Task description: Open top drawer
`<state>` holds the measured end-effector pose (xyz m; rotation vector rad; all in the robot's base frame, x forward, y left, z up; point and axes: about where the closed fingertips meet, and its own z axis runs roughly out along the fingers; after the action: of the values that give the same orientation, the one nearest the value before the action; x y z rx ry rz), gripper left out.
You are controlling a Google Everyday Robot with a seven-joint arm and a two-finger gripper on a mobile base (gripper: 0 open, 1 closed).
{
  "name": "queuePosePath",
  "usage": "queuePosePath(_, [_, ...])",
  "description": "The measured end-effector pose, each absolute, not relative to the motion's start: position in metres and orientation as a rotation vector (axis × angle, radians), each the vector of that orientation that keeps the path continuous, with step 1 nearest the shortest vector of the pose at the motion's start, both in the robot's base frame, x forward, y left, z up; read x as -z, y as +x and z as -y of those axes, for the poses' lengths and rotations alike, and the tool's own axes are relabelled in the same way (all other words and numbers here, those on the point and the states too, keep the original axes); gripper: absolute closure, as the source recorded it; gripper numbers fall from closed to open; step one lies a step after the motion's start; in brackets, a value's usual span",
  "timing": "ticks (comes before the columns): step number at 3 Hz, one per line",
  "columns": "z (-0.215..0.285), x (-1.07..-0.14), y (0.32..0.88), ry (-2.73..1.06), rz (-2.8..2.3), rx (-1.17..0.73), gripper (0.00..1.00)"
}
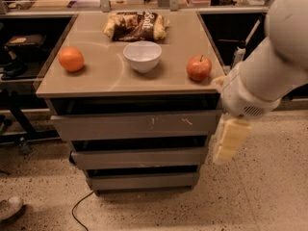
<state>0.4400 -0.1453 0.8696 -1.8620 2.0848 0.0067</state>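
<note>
The top drawer (134, 124) is the widest grey-taupe front just under the cabinet top, flat and handle-less, with small white scuff marks near its middle. A dark gap shows between it and the tabletop; its interior is hidden. My white arm comes in from the upper right. My gripper (226, 146), cream-coloured, hangs downward beside the cabinet's right front corner, level with the right end of the top drawer and the drawer below. It holds nothing that I can see.
On the cabinet top (106, 78) sit an orange (71, 59), a white bowl (142, 56), a red apple (198, 68) and a snack bag (136, 25). Two smaller drawers (139, 157) lie below. A cable (79, 208) and a shoe (9, 207) lie on the floor.
</note>
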Motion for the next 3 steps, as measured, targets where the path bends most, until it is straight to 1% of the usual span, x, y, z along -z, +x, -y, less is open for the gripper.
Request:
queuePosePath(2, [0.079,-0.755,0.454,-2.003,-2.005,-0.119,0.0])
queuePosePath(3, [0.056,-0.725,0.475,-2.029,-1.97,-0.13,0.0])
